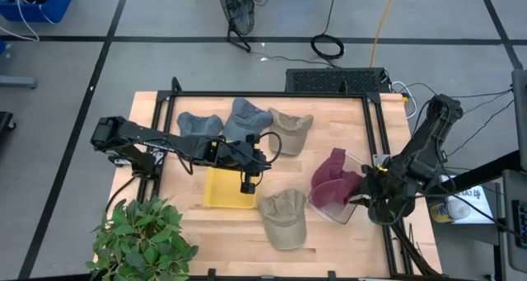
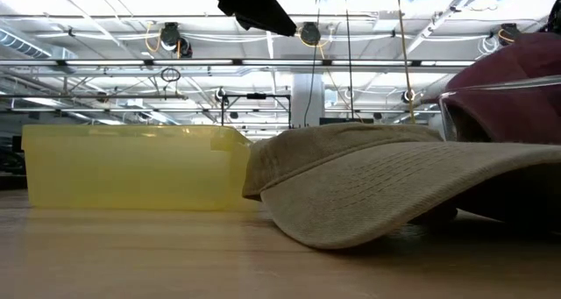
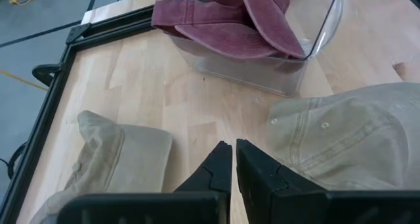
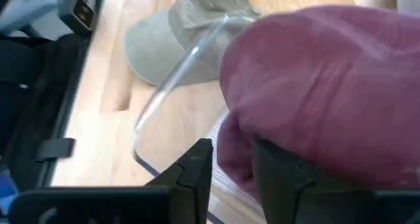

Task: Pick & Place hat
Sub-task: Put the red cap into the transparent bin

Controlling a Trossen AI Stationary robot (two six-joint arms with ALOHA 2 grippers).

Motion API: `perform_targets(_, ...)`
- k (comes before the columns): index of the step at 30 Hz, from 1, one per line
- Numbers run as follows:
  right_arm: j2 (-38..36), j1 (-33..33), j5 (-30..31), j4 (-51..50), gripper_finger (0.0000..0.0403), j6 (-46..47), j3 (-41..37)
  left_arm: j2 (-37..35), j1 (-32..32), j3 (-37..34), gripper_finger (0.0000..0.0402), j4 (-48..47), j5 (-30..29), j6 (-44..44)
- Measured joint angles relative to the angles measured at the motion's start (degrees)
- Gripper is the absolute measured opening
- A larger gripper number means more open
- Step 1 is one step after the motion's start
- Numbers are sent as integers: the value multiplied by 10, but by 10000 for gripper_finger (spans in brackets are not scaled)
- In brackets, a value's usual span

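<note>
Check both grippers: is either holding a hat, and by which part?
Left gripper is shut and empty above the table. Right gripper has its fingers either side of the maroon hat edge in the clear bin; whether it grips cannot be told.

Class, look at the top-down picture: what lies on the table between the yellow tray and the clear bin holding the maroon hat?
A tan cap lies between the yellow tray and the clear bin with the maroon hat, nearer the table's front edge; the high view shows this.
</note>
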Motion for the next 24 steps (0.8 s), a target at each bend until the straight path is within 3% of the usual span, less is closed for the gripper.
perform_targets(4, -21, 0, 17, -4, 102, -36, 16, 0, -4, 0, 30, 0, 0, 1)
perform_targets(11, -35, -5, 140, 15, 50, -132, 62, 0, -7, 0, 31, 0, 0, 3)
perform_targets(16, -26, -25, 87, 50, 6, -188, 64, 0, -7, 0, 31, 0, 0, 4)
perform_targets(24, -10, -25, -36, 65, 1, -164, 64, 0, -8, 0, 31, 0, 0, 2)
